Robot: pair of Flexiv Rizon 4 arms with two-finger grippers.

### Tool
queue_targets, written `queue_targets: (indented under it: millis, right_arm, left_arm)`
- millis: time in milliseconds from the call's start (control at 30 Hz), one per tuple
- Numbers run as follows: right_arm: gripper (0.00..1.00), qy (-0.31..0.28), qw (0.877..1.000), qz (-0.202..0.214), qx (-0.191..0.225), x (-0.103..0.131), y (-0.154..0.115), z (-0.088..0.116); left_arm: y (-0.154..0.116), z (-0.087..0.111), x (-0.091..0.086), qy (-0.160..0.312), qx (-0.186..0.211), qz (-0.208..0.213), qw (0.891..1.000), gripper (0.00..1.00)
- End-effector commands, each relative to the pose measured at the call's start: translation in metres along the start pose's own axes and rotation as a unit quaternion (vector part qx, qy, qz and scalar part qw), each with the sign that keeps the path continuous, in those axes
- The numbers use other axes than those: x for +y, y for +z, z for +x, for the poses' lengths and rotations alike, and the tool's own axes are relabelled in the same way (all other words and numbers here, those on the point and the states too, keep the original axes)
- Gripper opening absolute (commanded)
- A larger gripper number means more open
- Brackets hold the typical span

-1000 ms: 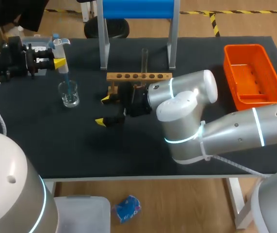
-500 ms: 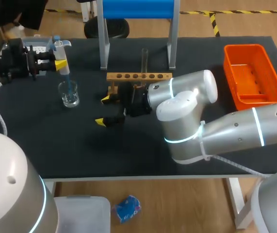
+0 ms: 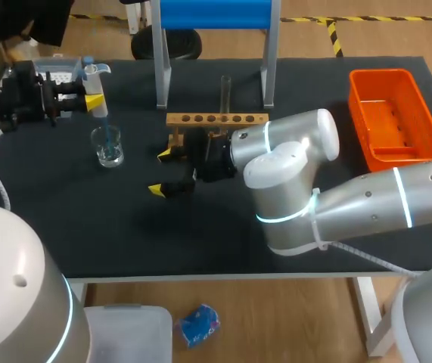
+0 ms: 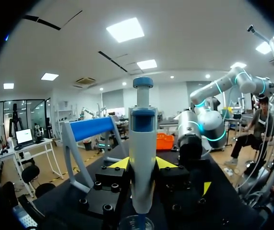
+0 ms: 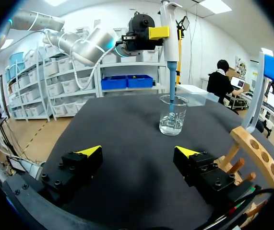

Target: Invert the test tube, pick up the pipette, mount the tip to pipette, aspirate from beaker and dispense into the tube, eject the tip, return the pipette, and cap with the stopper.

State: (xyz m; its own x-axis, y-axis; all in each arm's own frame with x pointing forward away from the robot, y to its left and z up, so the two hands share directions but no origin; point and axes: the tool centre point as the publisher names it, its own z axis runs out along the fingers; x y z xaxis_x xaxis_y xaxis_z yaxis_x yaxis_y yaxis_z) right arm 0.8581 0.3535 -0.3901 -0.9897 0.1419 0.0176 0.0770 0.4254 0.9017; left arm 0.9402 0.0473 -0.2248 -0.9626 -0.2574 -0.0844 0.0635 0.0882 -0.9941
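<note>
We are clamping the white pipette [image 3: 94,76] upright in our left gripper [image 3: 92,99], its blue tip [image 3: 107,130] dipping into the glass beaker [image 3: 110,156] directly below. Our right gripper [image 3: 167,172] is waiting beside the wooden tube rack [image 3: 216,119], fingers spread apart.

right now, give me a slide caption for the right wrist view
Right gripper open above the table, facing the beaker, where the left gripper holds the pipette with its tip inside.

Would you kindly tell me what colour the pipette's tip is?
Blue; the tip shows best in the right wrist view.
</note>
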Motion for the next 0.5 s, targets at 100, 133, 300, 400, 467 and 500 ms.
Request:
queue_targets:
  millis: [100, 133, 300, 400, 467, 500]
  right_arm:
    - [1.00, 0.000, 1.000, 0.000, -0.001, 0.000, 0.001, 0.000]
    - [1.00, 0.000, 1.000, 0.000, -0.001, 0.000, 0.001, 0.000]
    - [1.00, 0.004, 1.000, 0.014, 0.010, 0.010, -0.018, 0.008]
    - [1.00, -0.007, 1.000, 0.014, 0.016, 0.019, -0.034, 0.017]
    - [1.00, -0.018, 1.000, 0.013, 0.020, 0.025, -0.044, 0.024]
    - [1.00, -0.020, 0.999, 0.014, 0.022, 0.029, -0.050, 0.027]
  left_arm:
    - [0.000, 0.001, 0.000, 0.001, -0.001, 0.000, 1.000, 0.00]
    - [0.000, 0.001, 0.000, 0.001, -0.001, 0.000, 1.000, 0.00]
    - [0.000, 0.001, 0.000, 0.001, -0.001, 0.000, 1.000, 0.00]
    - [0.000, 0.001, 0.000, 0.001, -0.001, 0.000, 1.000, 0.00]
    - [0.000, 0.001, 0.000, 0.001, -0.001, 0.000, 1.000, 0.00]
    - [0.000, 0.001, 0.000, 0.001, -0.001, 0.000, 1.000, 0.00]
